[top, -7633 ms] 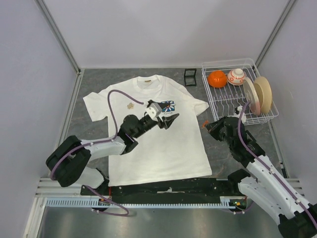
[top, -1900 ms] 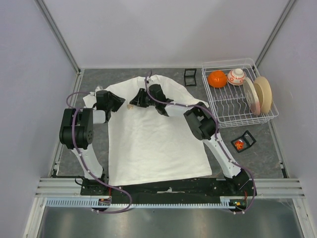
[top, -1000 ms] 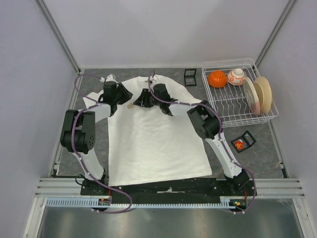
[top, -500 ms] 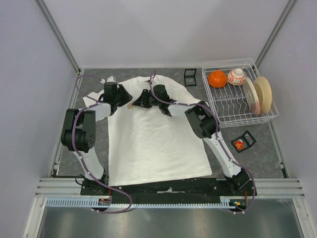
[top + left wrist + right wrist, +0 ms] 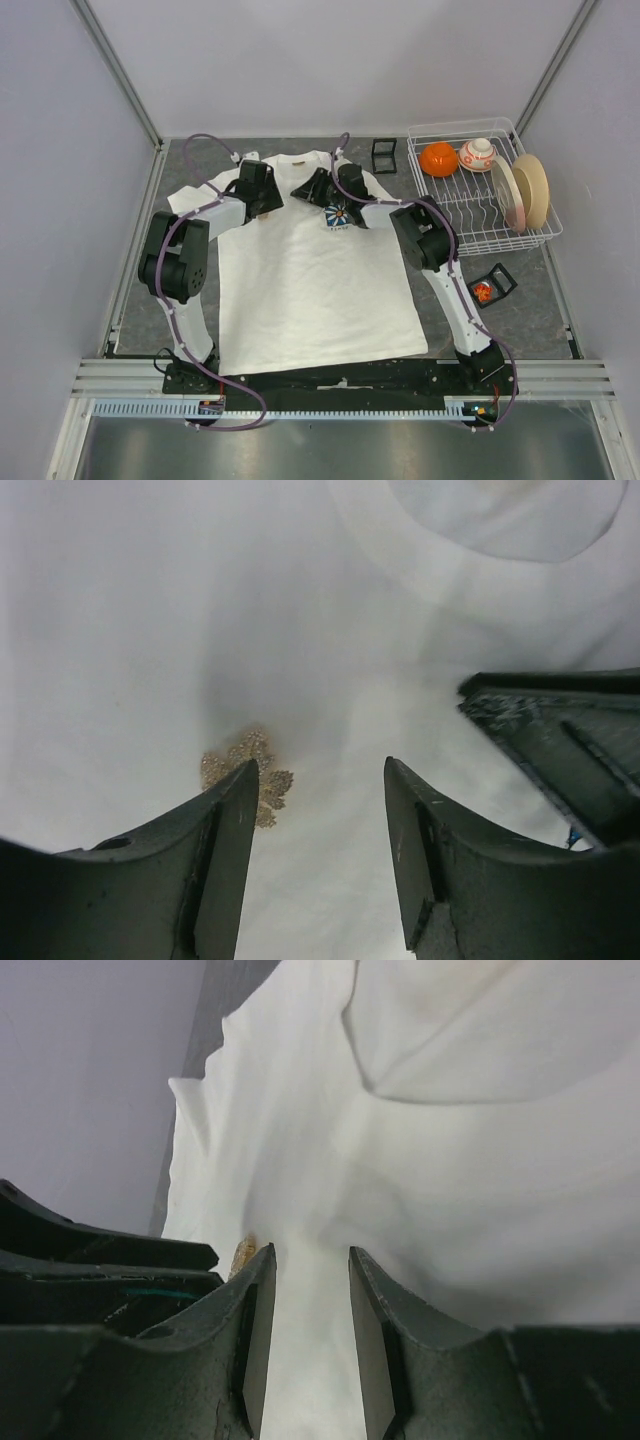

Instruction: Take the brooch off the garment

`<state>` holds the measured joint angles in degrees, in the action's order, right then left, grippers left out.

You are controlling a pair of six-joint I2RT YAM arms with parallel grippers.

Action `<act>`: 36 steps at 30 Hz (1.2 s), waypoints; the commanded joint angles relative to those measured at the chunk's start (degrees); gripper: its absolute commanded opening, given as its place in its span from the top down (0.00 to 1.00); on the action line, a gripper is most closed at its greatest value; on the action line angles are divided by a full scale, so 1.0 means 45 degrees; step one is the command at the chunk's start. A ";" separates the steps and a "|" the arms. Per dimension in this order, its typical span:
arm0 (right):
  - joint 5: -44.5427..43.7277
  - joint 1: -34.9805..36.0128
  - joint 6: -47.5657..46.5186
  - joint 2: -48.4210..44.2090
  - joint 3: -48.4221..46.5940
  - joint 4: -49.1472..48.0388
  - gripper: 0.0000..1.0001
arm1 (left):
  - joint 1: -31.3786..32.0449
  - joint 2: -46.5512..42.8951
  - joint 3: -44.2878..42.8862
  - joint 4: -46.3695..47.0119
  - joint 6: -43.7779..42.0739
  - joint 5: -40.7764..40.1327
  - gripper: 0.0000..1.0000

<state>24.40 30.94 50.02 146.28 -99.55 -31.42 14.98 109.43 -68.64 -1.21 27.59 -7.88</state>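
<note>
The garment (image 5: 310, 290) is a white T-shirt lying flat, its blue-and-white flower print (image 5: 338, 215) on the chest. Both grippers hover low over the chest just below the collar. The brooch (image 5: 247, 772) is a small gold leaf-like cluster pinned to the fabric, half hidden behind the left fingertip of my left gripper (image 5: 318, 765), which is open. In the right wrist view only a sliver of the brooch (image 5: 241, 1254) shows beside my open right gripper (image 5: 310, 1250). From above, my left gripper (image 5: 268, 202) and right gripper (image 5: 302, 190) face each other and the brooch is partly hidden.
A white wire dish rack (image 5: 470, 225) at the back right holds an orange bowl (image 5: 438, 159), a patterned bowl (image 5: 477, 153) and plates (image 5: 522, 190). A small black frame (image 5: 383, 152) stands behind the shirt. A black holder with an orange item (image 5: 489, 287) sits right of it.
Both grippers have shifted along the chest, toward the collar. The right arm has uncovered the flower print. The left jaws have narrowed.
</note>
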 commanded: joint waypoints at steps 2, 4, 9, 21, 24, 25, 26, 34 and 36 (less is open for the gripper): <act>0.0378 -0.0156 0.0389 -0.0689 0.0324 -0.1396 0.57 | 0.0108 0.0038 -0.0566 -0.0940 -0.0878 -0.1647 0.36; 0.0397 -0.0215 0.0330 -0.0825 0.0461 -0.1455 0.57 | 0.0108 0.0097 -0.0644 -0.1058 -0.0956 -0.1589 0.34; 0.0553 -0.0293 0.0661 -0.0729 0.0560 -0.1787 0.57 | 0.0089 0.0155 -0.0703 -0.1215 -0.0976 -0.1433 0.35; 0.0690 -0.0079 0.0467 -0.0651 0.0267 -0.1651 0.57 | 0.0089 0.0839 -0.1309 -0.1684 -0.0956 -0.1237 0.43; 0.0651 -0.0039 0.0330 -0.0670 0.0208 -0.1475 0.57 | 0.0108 0.0898 -0.1348 -0.1723 -0.0976 -0.1198 0.47; 0.0632 -0.0020 0.0330 -0.0670 0.0208 -0.1475 0.57 | 0.0108 0.0898 -0.1348 -0.1742 -0.0976 -0.1198 0.48; 0.0632 -0.0020 0.0330 -0.0670 0.0227 -0.1475 0.57 | 0.0108 0.0878 -0.1348 -0.1723 -0.0956 -0.1198 0.50; 0.0651 0.0058 0.0291 -0.0689 0.0169 -0.1455 0.57 | 0.0089 0.0898 -0.1406 -0.1762 -0.1015 -0.1257 0.63; 0.0651 0.0039 0.0271 -0.0670 0.0149 -0.1416 0.57 | 0.0108 0.0878 -0.1387 -0.1781 -0.1034 -0.1257 0.67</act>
<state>26.72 30.92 52.40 146.08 -97.17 -36.36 15.46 112.90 -72.79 -9.39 24.49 -12.16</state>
